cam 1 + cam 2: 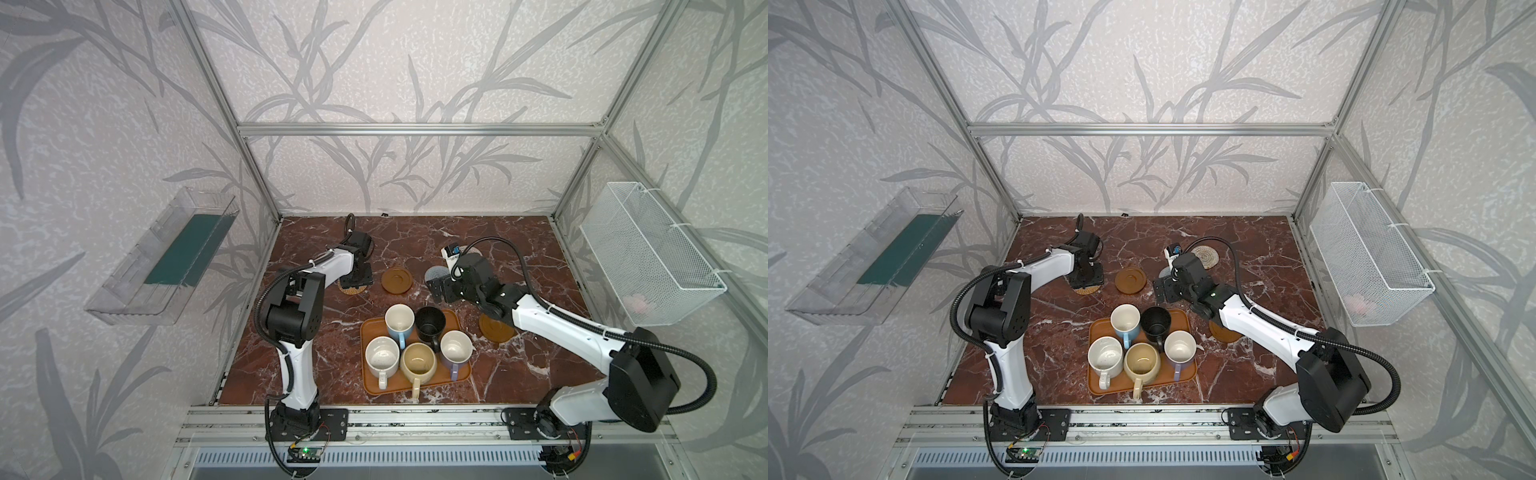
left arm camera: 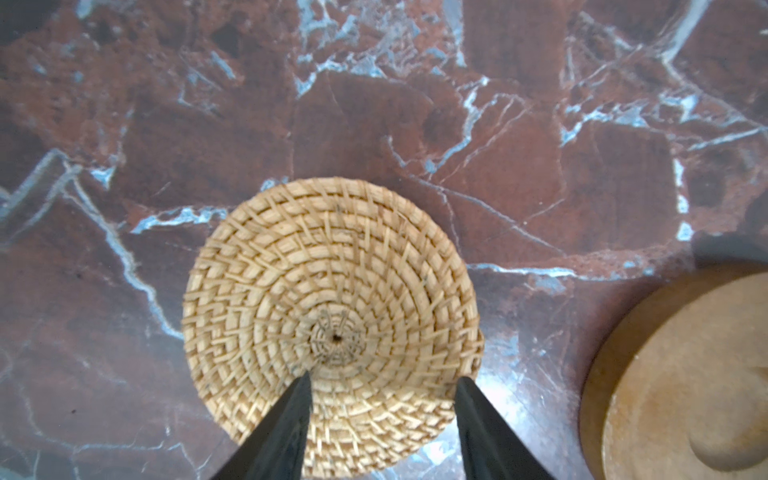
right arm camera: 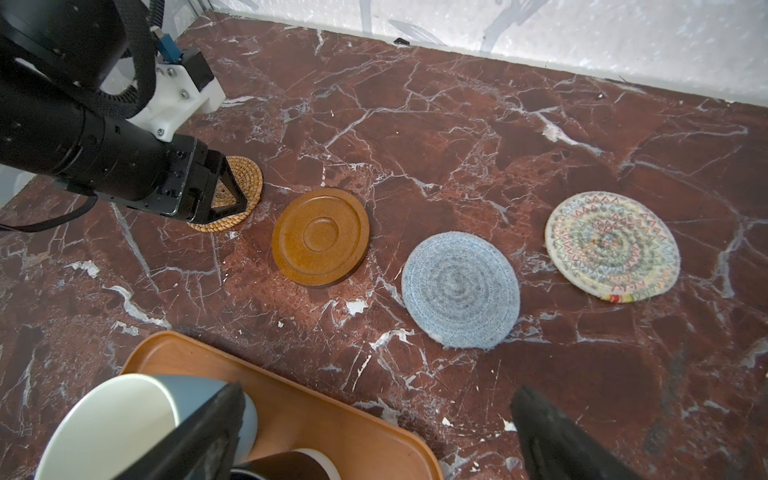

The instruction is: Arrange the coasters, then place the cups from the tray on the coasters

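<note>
Rattan coaster [image 2: 332, 316] under left claw [image 2: 382, 382], jaws apart, not gripping. Right claw [image 3: 374, 432] wide open, empty. Coaster step; brown coaster [image 1: 496, 328] by tray [image 1: 372, 386] needs moving nxt.

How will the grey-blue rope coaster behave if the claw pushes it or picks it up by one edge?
The grey-blue rope coaster looks like soft coiled cord, so lifted by one edge it would probably droop. It lies thin and flat on the marble table, so it should not roll or tip. Its frayed, fuzzy rim suggests that a push may wrinkle it rather than slide it.
</note>
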{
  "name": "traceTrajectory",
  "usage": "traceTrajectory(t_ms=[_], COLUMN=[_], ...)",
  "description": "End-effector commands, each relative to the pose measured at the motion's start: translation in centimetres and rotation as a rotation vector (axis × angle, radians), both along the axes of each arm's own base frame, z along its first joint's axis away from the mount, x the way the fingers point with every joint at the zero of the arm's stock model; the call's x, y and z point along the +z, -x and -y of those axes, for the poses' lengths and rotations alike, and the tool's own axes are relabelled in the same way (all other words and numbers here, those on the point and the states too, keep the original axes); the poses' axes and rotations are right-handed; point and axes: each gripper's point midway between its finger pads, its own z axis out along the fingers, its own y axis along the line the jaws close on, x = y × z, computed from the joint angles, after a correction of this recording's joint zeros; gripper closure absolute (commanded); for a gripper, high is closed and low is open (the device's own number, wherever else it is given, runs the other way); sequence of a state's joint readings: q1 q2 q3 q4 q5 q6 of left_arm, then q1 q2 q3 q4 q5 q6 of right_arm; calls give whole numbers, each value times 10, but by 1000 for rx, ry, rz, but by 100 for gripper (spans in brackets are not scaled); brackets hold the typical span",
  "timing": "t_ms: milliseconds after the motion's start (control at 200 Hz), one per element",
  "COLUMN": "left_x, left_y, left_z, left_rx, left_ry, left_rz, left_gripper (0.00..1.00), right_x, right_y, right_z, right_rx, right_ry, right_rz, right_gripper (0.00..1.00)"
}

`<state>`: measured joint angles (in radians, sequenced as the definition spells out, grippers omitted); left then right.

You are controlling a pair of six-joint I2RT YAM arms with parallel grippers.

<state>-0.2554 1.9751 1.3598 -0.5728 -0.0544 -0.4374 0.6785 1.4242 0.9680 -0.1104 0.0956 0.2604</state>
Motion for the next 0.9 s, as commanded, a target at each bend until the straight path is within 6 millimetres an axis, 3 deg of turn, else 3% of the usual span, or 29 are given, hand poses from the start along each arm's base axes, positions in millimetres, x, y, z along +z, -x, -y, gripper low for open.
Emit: traceTrajectory(t_ms=[0, 285, 455, 590, 715, 895], left_x=[38, 89, 99, 93, 75, 46], left_y=[-4, -6, 3, 4, 4, 0], left_z=[2, 21, 54, 72, 88, 95], left_rx=[-6, -44, -127, -161, -207, -229], left_ry=[12, 99, 172, 198, 183, 144], left_rz=[64, 151, 169, 158, 107, 44], left_gripper=[38, 15, 15, 22, 34, 38], right_x=[13, 24, 31, 26, 25, 26], right_y=[3, 5, 10, 11, 10, 7], right_z=[-2, 7, 10, 12, 11, 7], right_rx=[9, -1, 38, 70, 67, 61], right_ry=[-26, -12, 12, 97, 93, 69], right_rz=[24, 71, 111, 75, 67, 61], right_gripper=[0, 1, 1, 1, 1, 1])
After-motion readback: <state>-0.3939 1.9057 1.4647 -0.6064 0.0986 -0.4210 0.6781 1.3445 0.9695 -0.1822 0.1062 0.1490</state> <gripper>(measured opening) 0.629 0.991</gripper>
